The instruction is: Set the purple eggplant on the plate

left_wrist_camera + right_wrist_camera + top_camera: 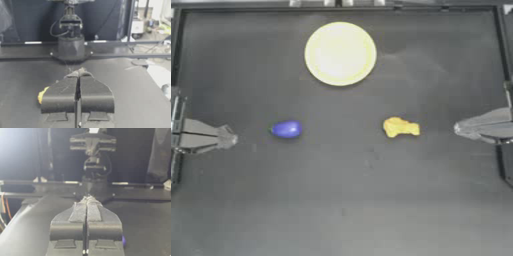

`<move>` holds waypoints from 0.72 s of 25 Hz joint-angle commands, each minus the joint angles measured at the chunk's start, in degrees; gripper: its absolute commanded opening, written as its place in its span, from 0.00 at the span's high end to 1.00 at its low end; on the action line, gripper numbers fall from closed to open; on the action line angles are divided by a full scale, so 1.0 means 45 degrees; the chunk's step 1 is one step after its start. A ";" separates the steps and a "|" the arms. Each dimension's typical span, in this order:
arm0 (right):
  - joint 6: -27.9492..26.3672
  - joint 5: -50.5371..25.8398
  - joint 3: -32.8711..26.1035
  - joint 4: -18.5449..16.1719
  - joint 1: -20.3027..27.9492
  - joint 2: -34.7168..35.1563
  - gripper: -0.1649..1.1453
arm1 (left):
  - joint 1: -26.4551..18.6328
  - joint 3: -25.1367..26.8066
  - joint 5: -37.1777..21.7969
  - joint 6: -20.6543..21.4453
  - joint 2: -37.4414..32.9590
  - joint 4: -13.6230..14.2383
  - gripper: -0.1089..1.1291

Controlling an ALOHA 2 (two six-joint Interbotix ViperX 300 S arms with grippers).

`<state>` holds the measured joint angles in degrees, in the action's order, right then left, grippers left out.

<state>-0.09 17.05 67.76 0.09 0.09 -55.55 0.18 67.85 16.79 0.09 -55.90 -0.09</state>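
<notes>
I have both arms drawn back at the tabletop (342,200) edges, left tool (230,136) and right tool (459,128) clenched, empty. Eggplant (286,129) lies near the left tool, well apart from the plate (340,53); my wrist views mostly hide it.

Purple eggplant (286,129): glossy, smooth, plastic-looking skin with a small highlight. Plate (340,53): matt pale yellow, smooth, lighter centre, no shine. Lumpy yellow item (401,127): rough, uneven surface, dull finish. Table (342,200): dark matt top, faintly scuffed, with soft light patches. Left gripper (78,75): dark matt jaws pressed together, fine scratches on the faces, pale worn tips. Right gripper (87,201): same dark matt jaws pressed together, greyish textured pads on the inner faces.
</notes>
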 commanded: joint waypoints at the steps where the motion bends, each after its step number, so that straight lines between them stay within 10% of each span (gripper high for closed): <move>1: 0.0020 0.0039 -0.0020 -0.0078 0.0000 0.0078 0.90 | -0.0117 -0.0117 -0.0078 0.0059 -0.0117 -0.0039 0.91; 8: 0.0098 0.0000 0.0078 -0.0137 0.0020 0.0078 0.71 | -0.0254 -0.0137 -0.0703 0.0059 -0.0137 -0.0059 0.81; 15: 0.0078 -0.0020 0.0156 -0.0625 0.0020 0.0059 0.25 | -0.0410 -0.0156 -0.1328 0.0098 -0.0078 -0.0020 0.05; 18: 0.0039 -0.0020 0.0137 -0.0586 0.0000 0.0059 0.08 | -0.0664 -0.0332 -0.2148 0.0156 -0.0059 0.0000 0.10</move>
<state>0.26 16.79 69.08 -2.55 0.09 -55.55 -2.02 68.03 8.70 0.62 -56.51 -0.26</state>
